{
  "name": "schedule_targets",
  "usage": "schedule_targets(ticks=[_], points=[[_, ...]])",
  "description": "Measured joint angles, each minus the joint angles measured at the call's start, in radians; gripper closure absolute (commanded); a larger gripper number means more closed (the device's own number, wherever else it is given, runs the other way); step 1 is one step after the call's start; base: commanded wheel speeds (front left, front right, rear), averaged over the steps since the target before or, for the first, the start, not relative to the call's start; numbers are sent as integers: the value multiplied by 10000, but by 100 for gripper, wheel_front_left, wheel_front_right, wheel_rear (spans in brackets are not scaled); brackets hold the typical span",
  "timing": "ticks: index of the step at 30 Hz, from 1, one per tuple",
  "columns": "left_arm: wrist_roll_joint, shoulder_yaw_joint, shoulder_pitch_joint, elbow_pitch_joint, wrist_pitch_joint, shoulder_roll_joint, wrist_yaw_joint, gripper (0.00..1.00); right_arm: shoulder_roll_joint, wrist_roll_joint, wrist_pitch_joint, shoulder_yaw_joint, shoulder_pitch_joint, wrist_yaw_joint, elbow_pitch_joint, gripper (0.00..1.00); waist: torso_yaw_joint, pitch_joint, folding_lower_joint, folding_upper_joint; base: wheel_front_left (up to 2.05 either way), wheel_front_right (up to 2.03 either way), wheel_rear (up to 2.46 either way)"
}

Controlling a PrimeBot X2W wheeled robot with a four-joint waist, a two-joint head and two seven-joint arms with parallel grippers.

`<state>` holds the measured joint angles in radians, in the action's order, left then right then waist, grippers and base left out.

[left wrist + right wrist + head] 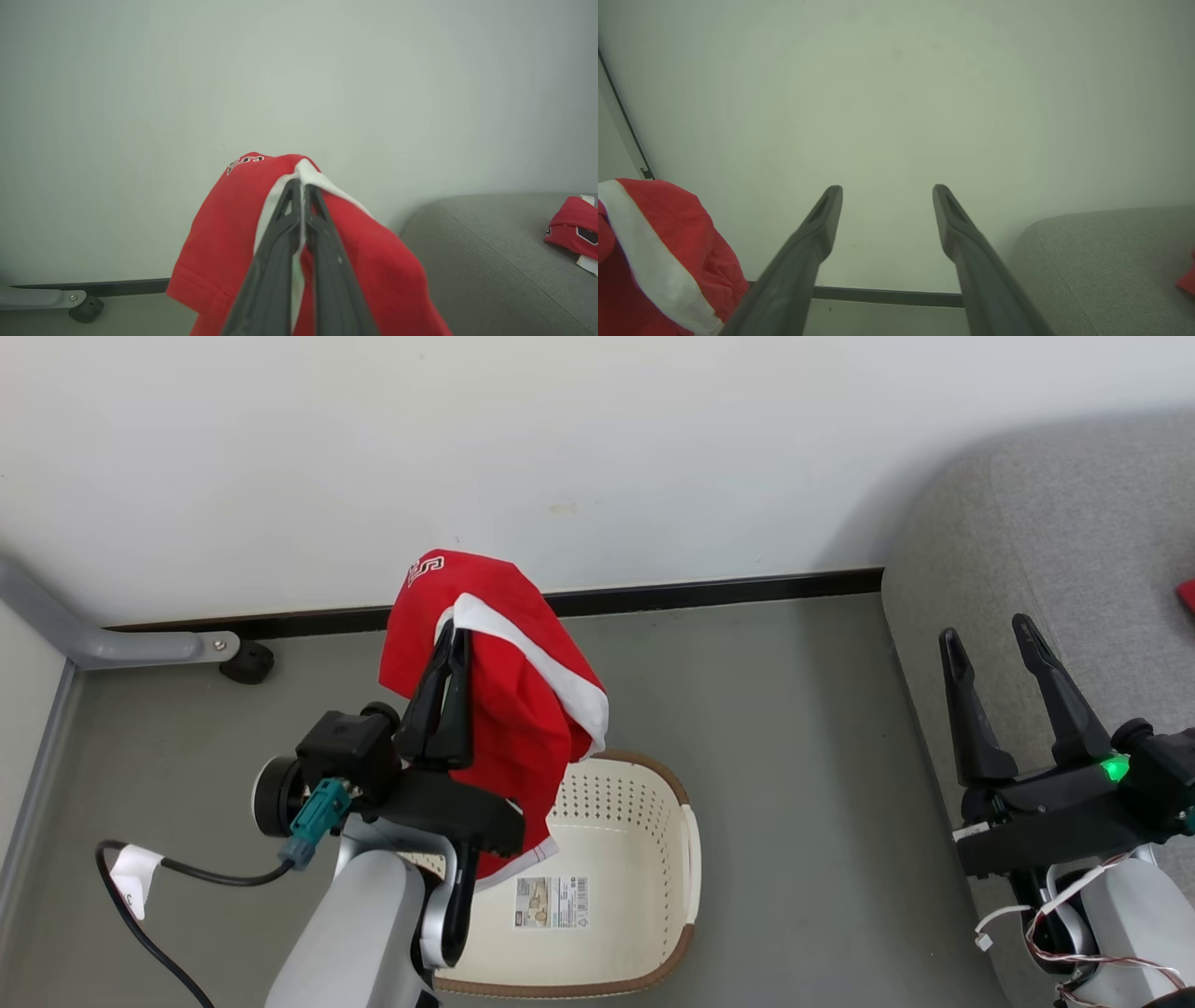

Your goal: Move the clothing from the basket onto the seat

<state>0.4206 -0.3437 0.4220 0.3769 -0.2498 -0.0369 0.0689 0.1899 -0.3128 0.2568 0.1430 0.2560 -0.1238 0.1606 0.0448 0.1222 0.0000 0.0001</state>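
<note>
My left gripper [453, 639] is shut on a red garment with a white stripe [518, 691], holding this clothing up above the cream basket [686, 845]; the cloth drapes over both fingers and hangs down to the basket's rim. In the left wrist view the same clothing [224, 233] wraps the shut left gripper [299, 183]. The basket's bottom shows only a label sticker [551, 903]. The grey seat [1036, 532] is at the right, with another red garment [572, 226] lying on it. My right gripper [990, 635] stands open beside the seat's edge, nothing between its fingers [822, 219].
A white wall with a dark baseboard [709, 590] runs behind the basket. A grey metal leg with a black foot [247, 663] stands at the left by the wall. A black cable [140, 915] trails over the grey floor [794, 709].
</note>
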Motion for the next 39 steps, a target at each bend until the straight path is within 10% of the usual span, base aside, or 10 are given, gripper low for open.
schedule_targets(ticks=[39], points=[[-428,-671,3,-2253,0,-8,-161,100,-199,48,0,1208,-40,0,-322,0,-27,-233,0,-1,0,0,0]])
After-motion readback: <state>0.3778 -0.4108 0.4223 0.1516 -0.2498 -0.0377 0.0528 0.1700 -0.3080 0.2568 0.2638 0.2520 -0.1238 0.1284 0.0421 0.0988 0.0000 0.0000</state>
